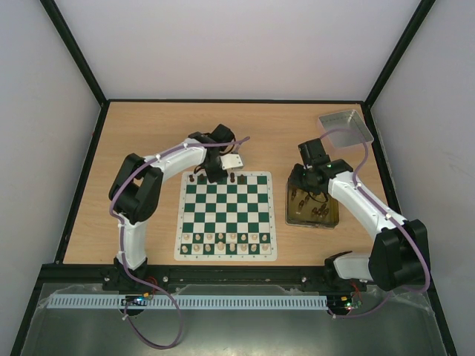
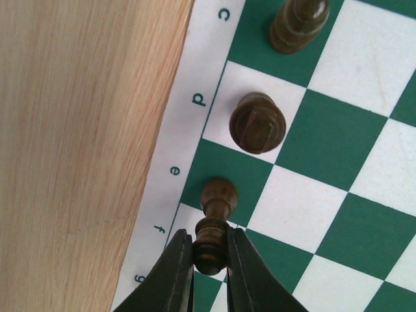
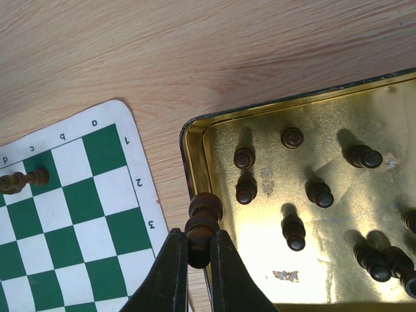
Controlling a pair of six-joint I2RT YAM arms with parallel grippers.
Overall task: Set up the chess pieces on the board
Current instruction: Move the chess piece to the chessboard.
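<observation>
Setup well under way: few small, dark brown chess pieces (image 2: 259,122) stand on the far row of the board (image 1: 226,211), while most wait in the gold tin (image 3: 260,109) beside it. Clamped on one at the far edge, the left gripper (image 2: 209,244); the right gripper (image 3: 198,242) pinches another over the tin's rim. Pale pieces (image 1: 223,241) line the near rows.

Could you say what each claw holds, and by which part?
The left claw pinches a dark piece by one end; the right claw, another dark piece, likewise.

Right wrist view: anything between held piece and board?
Nothing visible. The right pincer holds a dark piece by the tin's left rim; only bare wood separates it from the board, whose nearest squares are free.
</observation>
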